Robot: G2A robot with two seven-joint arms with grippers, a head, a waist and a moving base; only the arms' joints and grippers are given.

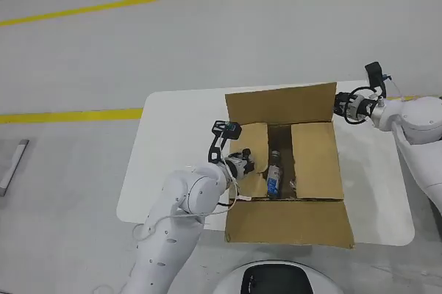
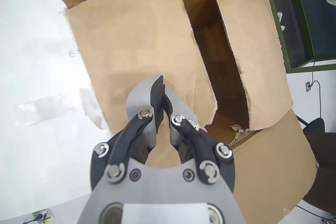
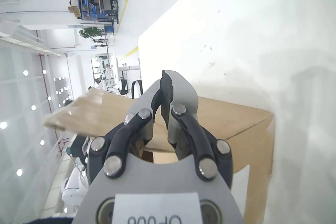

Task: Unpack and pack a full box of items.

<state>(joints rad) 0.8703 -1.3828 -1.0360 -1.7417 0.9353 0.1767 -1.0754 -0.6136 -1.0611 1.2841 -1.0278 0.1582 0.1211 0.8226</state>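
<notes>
Progress: hard to place. The box point(image 1: 287, 220) sits mid-table point(image 1: 176, 147) with the near long outer flap folded out and the far one still standing up. Both inner flaps lie roughly level over the opening, leaving just a slot between them. Through the slot I can see a bottle point(image 1: 273, 175) lying in the box, dark cap toward the far side. There's more stuff beside it, can't tell what. No items are out on the table, only a scrap of clear film point(image 2: 39, 109) beside the box on the left. My read: outer flaps open, inner flaps over the opening, but can't tell whether the unpacking and repacking are done or still to do.

Jaws:
- left gripper point(image 2: 160, 84): pressed together at the tips, nothing between them. It's over the left inner flap point(image 2: 131, 38), toward its near end. Can't tell whether the tips touch the cardboard.
- right gripper point(image 3: 163, 82): also closed tip to tip, empty. It sits just off the far right corner of the box, not touching it as far as I can see. The right inner flap point(image 2: 252, 51) has nothing on it.

If it's at the closing stage, next step probably needs the far outer flap folded in over the box. With the jaws closed that'd be a nudge, not a pinch. The torn flap edges look weak and could rip further
</notes>
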